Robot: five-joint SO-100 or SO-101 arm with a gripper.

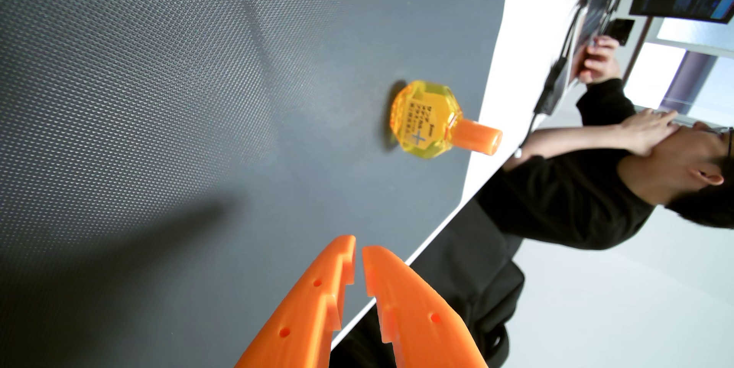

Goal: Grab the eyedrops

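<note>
Bearing unreadable print, eyedrops point(431, 120).

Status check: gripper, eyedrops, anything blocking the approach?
Gripper nearly shut, empty, short of the target. Eyedrops bottle standing on the grey mat near its edge, orange cap on. Nothing between gripper and bottle.

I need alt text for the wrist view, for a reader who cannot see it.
A yellow eyedrop bottle with an orange cap stands on a dark textured mat; the picture lies sideways. The orange gripper, nearly shut, is apart from it. A person sits beyond.
</note>
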